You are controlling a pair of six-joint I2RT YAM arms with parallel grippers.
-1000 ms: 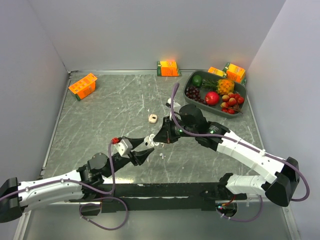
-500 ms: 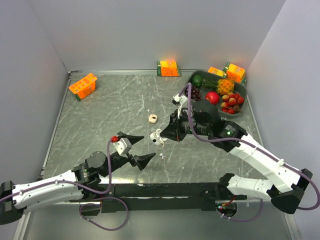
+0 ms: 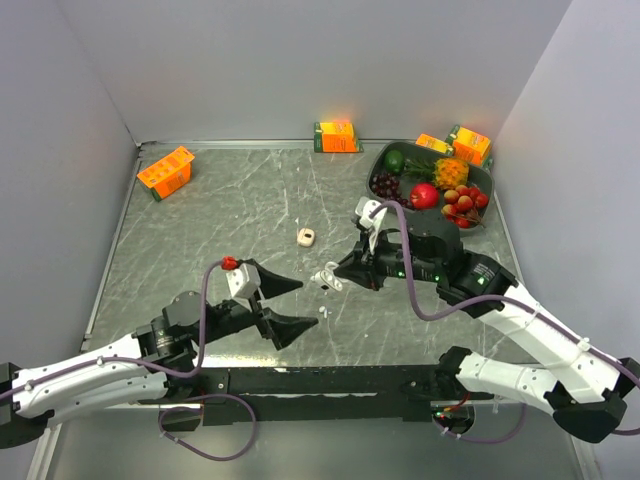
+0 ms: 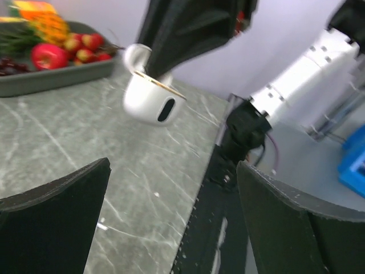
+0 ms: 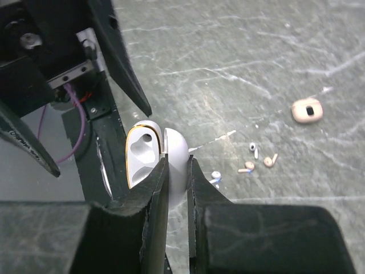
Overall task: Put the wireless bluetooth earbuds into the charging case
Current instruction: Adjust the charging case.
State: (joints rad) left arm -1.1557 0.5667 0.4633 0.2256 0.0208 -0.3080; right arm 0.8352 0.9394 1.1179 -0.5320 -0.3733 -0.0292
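Observation:
My right gripper (image 3: 337, 275) (image 5: 178, 162) is shut on a white charging case (image 3: 327, 278) (image 5: 178, 160) and holds it above the table. The case hangs open, its gold-rimmed half with two empty slots (image 5: 140, 157) facing the right gripper. In the left wrist view the case (image 4: 151, 101) hangs from the black right fingers. Several tiny earbuds (image 5: 268, 161) lie loose on the table below, seen from above as a pale speck (image 3: 322, 312). A small beige case (image 3: 306, 237) (image 5: 307, 111) lies further back. My left gripper (image 3: 288, 305) (image 4: 171, 228) stands wide open with nothing in it, just left of the white case.
A dark tray of fruit (image 3: 481, 225) (image 4: 57, 77) sits at the back right. Orange boxes stand at the back left (image 3: 165, 172), back middle (image 3: 337, 136) and back right (image 3: 468, 145). Grey walls close in the table on three sides.
The left gripper opened wide, let go of the white case and drew back. The right gripper carried the case a little to the right.

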